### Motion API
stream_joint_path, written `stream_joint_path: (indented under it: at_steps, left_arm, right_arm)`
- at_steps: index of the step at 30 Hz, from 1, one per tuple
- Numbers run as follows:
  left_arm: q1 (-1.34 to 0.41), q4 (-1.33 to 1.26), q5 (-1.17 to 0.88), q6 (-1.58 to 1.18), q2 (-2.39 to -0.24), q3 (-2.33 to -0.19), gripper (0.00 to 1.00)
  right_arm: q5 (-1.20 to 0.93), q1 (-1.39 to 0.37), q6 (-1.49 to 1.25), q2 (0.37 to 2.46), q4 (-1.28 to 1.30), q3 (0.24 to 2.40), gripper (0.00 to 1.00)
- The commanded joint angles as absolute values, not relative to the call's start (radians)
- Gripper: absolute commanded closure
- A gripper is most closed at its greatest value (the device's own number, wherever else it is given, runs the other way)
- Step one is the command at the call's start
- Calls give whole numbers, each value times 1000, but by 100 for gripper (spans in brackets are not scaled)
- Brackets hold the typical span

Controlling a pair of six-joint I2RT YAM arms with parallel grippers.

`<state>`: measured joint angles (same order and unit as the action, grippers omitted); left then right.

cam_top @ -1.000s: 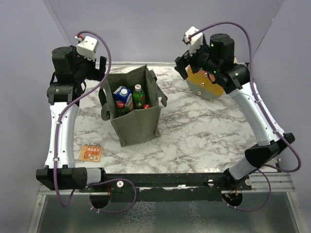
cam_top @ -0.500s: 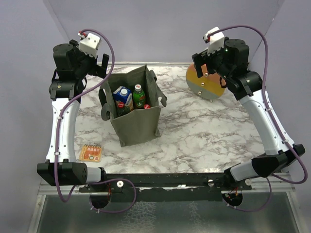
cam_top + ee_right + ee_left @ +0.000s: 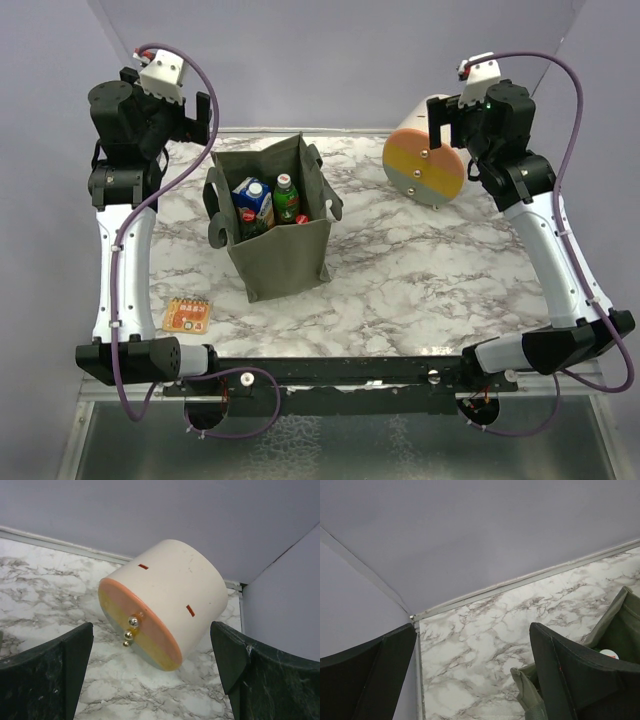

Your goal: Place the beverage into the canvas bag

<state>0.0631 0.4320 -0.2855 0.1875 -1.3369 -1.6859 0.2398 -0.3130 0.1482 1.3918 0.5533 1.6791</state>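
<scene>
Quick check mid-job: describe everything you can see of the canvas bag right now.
The canvas bag is olive-green fabric, boxy, standing upright with its mouth open on the marble table, left of centre. One loop handle droops on each side. Inside stand a blue-and-white carton, a green bottle with a white cap, and two red caps lower down. Only the table and these contents touch it.

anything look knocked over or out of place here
The cream-and-orange cylinder lies on its side at the far right of the table, its striped end facing the arms, so it might roll. The canvas bag stands upright with the drinks inside. Nothing looks spilled or damaged.
</scene>
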Motion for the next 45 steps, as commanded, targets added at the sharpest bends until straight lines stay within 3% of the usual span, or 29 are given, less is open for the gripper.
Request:
stream_joint_path:
  at_steps: [1, 12, 20, 33, 45]
  left_arm:
    - [88, 403, -344, 176, -1289, -1717, 1]
    - [149, 334, -351, 113, -1245, -1655, 1]
    - [151, 196, -370, 136, -1155, -1467, 1]
    - [152, 166, -215, 133, -1144, -1424, 1]
    - [174, 161, -138, 114, -1082, -1317, 1]
  right_arm:
    - [239, -270, 111, 1364, 490, 1706, 0]
    - [153, -188, 143, 1336, 513, 1709, 0]
    - [72, -121, 168, 1280, 556, 1670, 0]
    - [38, -118, 175, 1089, 366, 1345, 0]
    - [4, -118, 144, 1061, 314, 1259, 0]
